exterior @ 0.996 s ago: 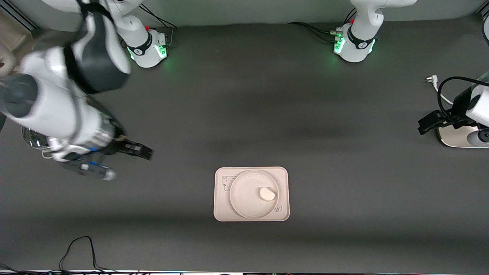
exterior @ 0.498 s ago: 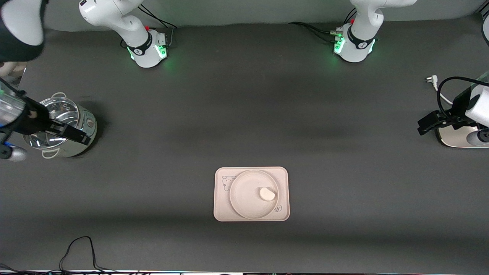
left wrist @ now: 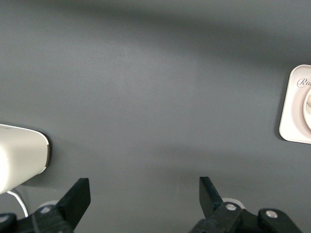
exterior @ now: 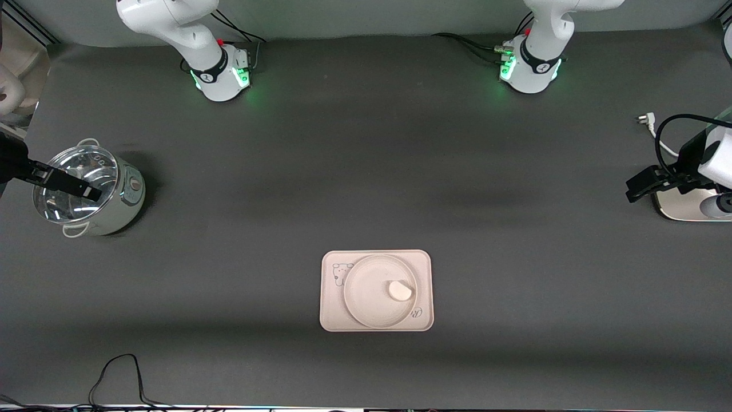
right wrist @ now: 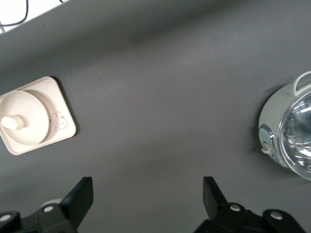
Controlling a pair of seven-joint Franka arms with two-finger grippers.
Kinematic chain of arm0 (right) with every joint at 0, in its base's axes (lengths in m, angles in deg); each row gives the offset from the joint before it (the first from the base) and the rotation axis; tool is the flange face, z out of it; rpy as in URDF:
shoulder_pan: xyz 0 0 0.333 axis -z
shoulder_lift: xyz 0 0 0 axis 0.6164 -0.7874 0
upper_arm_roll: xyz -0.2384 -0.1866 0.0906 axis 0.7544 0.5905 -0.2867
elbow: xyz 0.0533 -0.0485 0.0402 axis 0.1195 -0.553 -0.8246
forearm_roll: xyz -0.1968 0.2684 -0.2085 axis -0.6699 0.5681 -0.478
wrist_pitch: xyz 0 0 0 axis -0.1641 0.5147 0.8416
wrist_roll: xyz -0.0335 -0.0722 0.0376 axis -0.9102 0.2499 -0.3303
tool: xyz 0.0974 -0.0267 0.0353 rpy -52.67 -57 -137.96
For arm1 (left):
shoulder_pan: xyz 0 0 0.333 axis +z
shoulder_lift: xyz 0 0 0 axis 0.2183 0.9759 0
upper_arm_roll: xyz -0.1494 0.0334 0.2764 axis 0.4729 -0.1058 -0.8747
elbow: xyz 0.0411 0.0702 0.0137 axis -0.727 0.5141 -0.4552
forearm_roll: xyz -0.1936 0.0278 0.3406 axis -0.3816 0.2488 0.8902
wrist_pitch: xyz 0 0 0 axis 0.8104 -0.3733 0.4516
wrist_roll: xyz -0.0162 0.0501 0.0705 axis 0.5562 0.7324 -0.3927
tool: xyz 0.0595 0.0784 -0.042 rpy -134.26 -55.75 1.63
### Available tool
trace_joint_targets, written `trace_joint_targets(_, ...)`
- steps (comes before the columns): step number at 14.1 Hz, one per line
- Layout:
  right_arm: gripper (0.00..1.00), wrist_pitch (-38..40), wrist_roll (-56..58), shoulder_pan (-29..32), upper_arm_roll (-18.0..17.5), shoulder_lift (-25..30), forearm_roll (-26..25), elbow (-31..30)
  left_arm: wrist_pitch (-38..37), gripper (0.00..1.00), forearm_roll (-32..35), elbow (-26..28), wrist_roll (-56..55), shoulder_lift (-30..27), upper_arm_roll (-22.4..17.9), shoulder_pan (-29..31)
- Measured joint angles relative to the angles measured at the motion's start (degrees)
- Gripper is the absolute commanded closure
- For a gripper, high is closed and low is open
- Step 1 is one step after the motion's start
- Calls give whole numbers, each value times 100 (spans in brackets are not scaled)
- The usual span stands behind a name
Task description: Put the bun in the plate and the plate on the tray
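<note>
The white bun [exterior: 400, 290] lies in the round cream plate [exterior: 366, 297], and the plate sits on the cream-pink tray [exterior: 331, 312] near the front middle of the table. The right wrist view also shows the bun [right wrist: 9, 122], the plate [right wrist: 29, 116] and the tray [right wrist: 60, 128]. Two corners of the tray [left wrist: 296, 104] show in the left wrist view. My right gripper [exterior: 68, 184] is open and empty, up over the pale pot. My left gripper [exterior: 649, 183] is open and empty at the left arm's end of the table, over bare mat.
A pale pot with a glass lid [exterior: 86, 191] stands at the right arm's end of the table; it also shows in the right wrist view [right wrist: 289, 133]. A cream appliance [exterior: 686, 206] with a white cable and plug [exterior: 645, 119] sits at the left arm's end.
My right arm has swung away from the tray toward its end of the table, and its gripper is now over the pot. The left arm has not moved.
</note>
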Motion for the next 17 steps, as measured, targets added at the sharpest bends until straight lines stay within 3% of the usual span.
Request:
trace_joint_targets(2, 0, -86, -1, 442, -629, 62, -84, -125, 0, 0, -19, -2, 0, 0, 0, 0)
trace_joint_targets(5, 0, -746, -1, 513, -903, 395, -258, -781, 0, 0, -82, -4, 0, 0, -1, 0)
trace_joint_targets(9, 0, -919, -1, 517, -1171, 877, -724, -1524, 2, 0, -93, -13, 0, -1, 5, 0)
trace_joint_targets(17, 0, -898, -1, 520, -1207, 922, -809, -1683, 2, 0, -91, -13, 17, 0, 14, -6)
